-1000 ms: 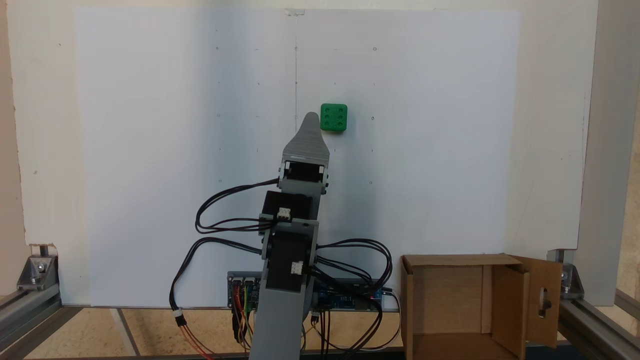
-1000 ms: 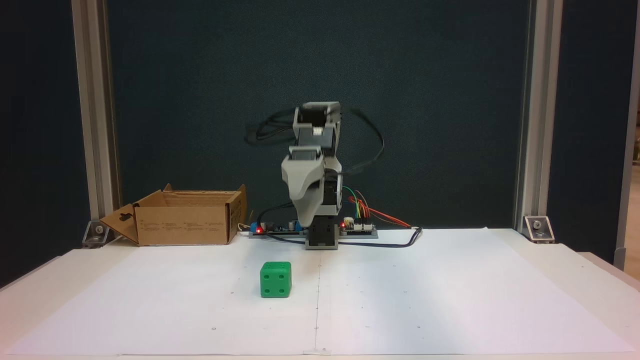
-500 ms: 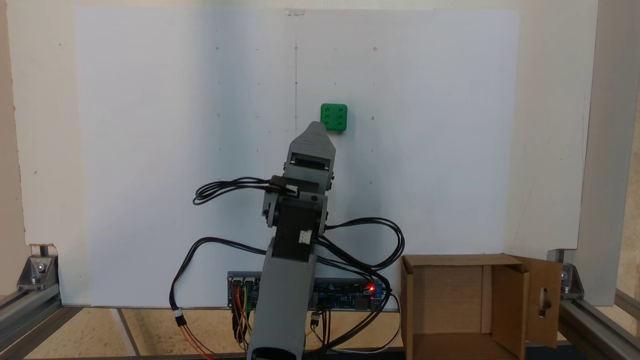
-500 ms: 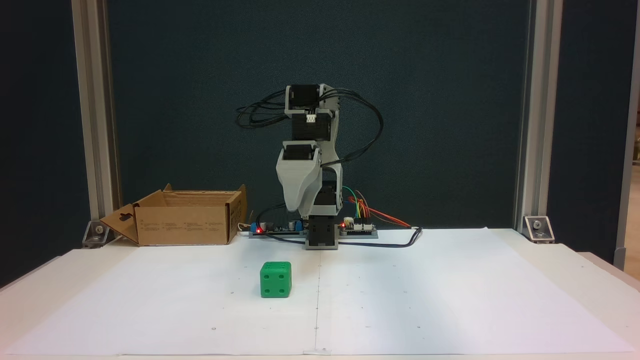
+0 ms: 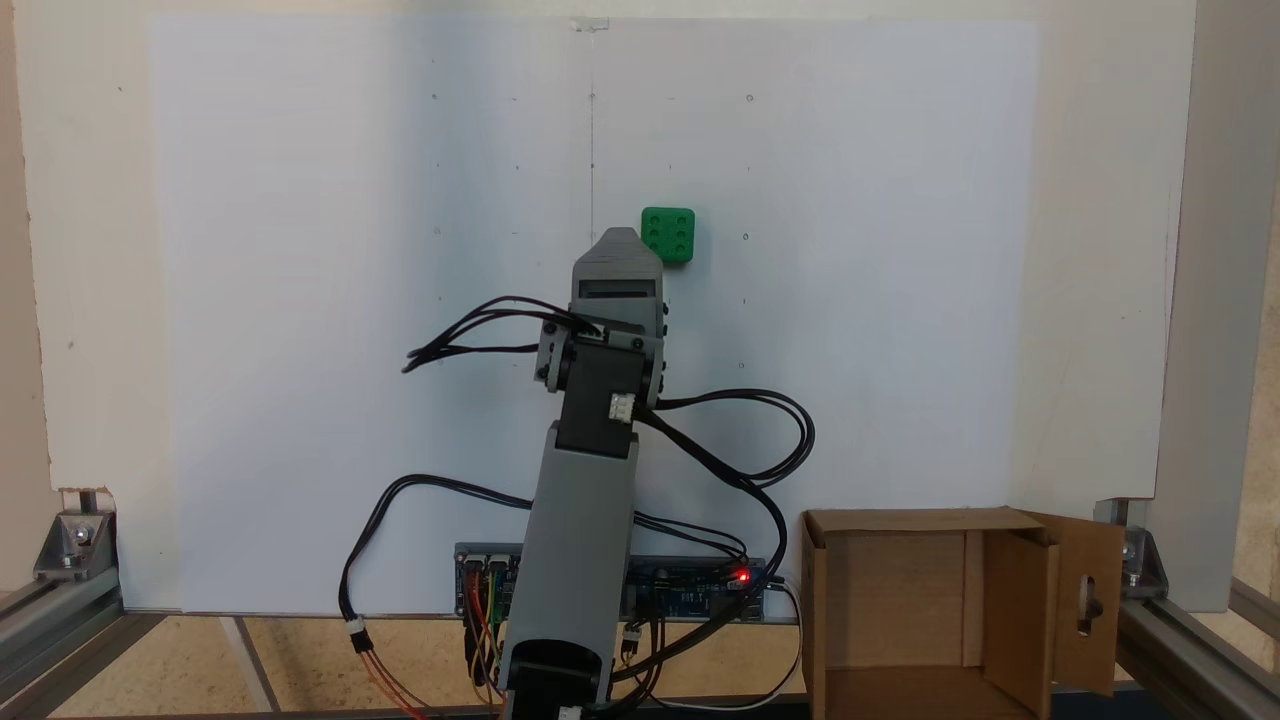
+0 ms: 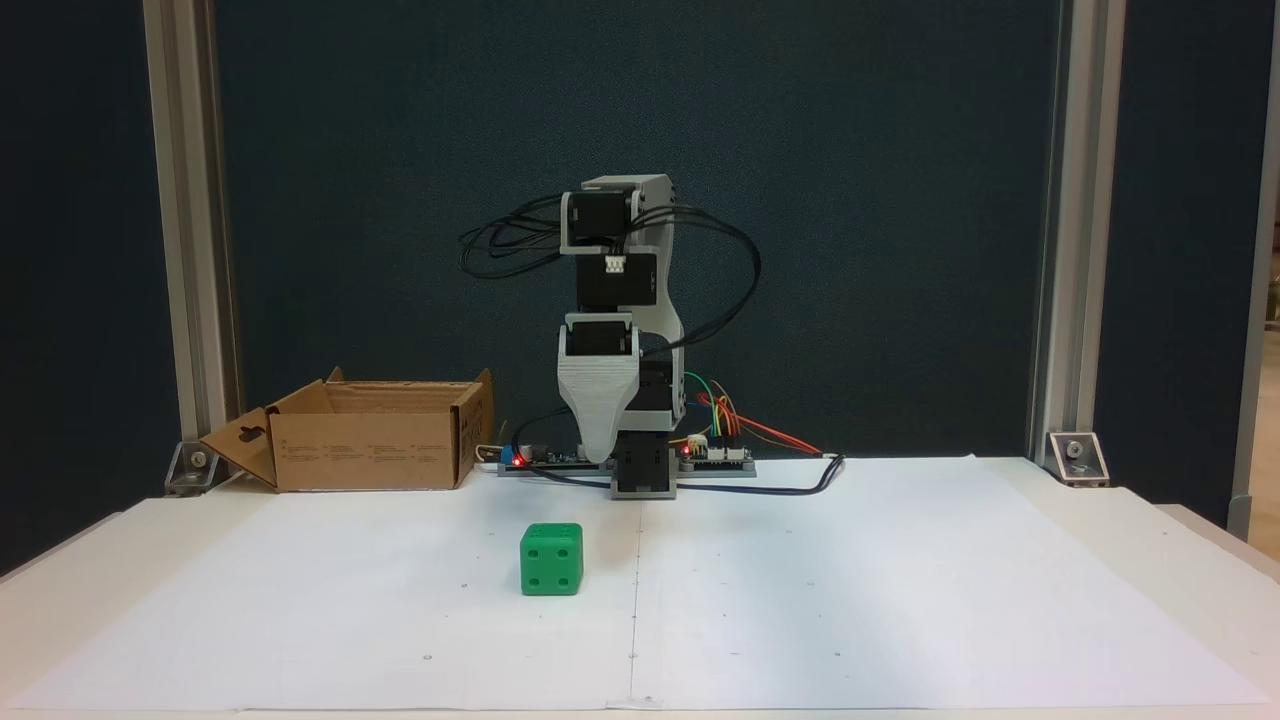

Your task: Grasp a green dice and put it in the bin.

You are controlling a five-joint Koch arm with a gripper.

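The green dice (image 5: 668, 234) (image 6: 551, 559) rests alone on the white paper, six pips up in a fixed view from above. My gripper (image 5: 620, 236) (image 6: 597, 456) points down over the table, well above the paper and just behind and beside the dice. It shows as a single grey wedge with one tip, so its jaws cannot be told apart. Nothing is visibly held. The bin (image 5: 920, 521) (image 6: 365, 450), a brown cardboard box with open flaps, stands beside the arm's base; one flap has a keyhole cutout.
Circuit boards (image 5: 690, 590) (image 6: 715, 457) with coloured wires and black cables lie at the arm's base. Aluminium frame posts (image 6: 190, 250) (image 6: 1060, 250) stand at both back corners. White paper (image 6: 850, 600) covers the table.
The arm has straightened up, and its elbow has risen. The gripper has swung to hang straight down, its tip shifting slightly toward the dice. The dice and the bin stayed put.
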